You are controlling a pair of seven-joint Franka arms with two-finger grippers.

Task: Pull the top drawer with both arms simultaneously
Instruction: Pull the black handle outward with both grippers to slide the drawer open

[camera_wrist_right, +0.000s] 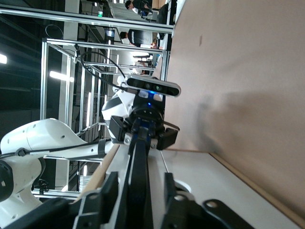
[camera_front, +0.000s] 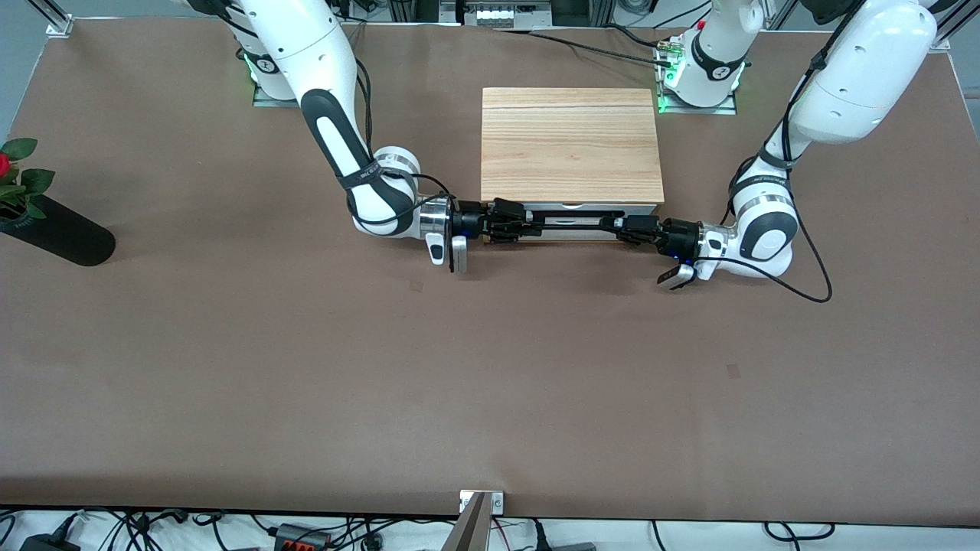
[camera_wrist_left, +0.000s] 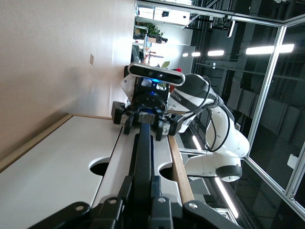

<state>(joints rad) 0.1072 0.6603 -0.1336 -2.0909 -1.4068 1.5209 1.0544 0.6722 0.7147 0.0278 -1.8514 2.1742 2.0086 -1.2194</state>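
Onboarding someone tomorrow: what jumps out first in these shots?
Both arms meet on the black bar handle of the top drawer, at the front of the light-wood box mid-table. The left claw is shut on one end; the right claw straddles the other. A rose sits at the right arm's table end.

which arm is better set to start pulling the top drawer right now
Left, by a little. The left gripper is shut on the black bar handle of the top drawer. The right gripper straddles the handle's other end, fingers not clearly clamped.
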